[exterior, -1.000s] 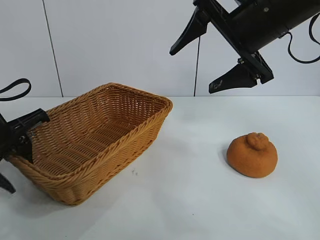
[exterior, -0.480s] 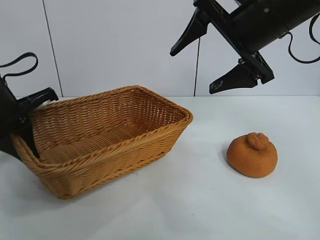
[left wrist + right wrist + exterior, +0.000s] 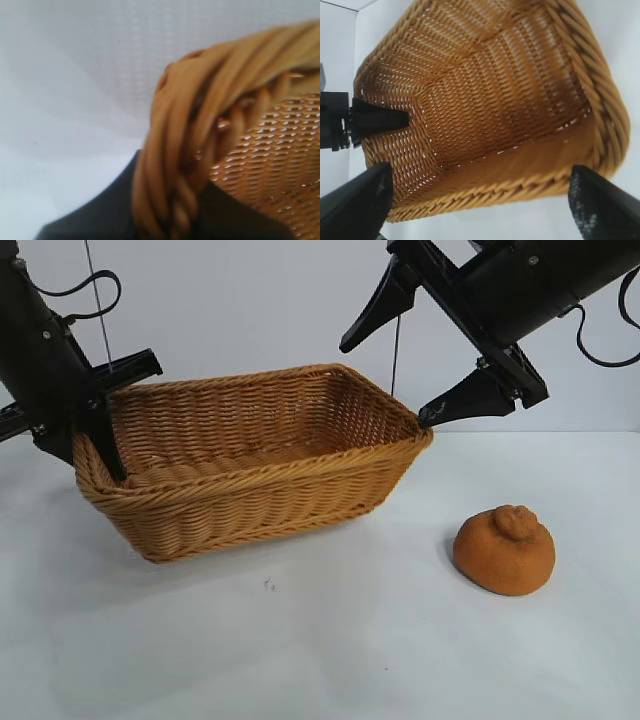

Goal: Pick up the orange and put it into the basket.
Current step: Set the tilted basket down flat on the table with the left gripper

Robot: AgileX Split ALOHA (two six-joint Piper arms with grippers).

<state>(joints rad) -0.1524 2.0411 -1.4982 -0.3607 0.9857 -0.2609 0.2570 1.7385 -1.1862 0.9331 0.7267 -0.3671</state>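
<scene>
The left gripper (image 3: 100,430), pointing steeply down, clamps the basket (image 3: 260,475) rim; the right gripper (image 3: 395,365) hangs wide above.

The left claw (image 3: 95,430) grips the basket (image 3: 260,475) rim, lifting that end off the bench (image 3: 330,640). The orange (image 3: 504,550) sits apart, under the open right claw (image 3: 400,365).

**Cut off, covered or blurred**

The left wrist view is soft — only a blurred stretch of the basket (image 3: 200,165) rim, with the left hand (image 3: 165,220) a dark shape partly behind the braid. In the exterior view the left arm runs out at the picture's edge and the basket wall hides one of its fingers. The right arm is cropped at the top — its hand's (image 3: 415,365) lower fingertip overlaps the rim.
</scene>
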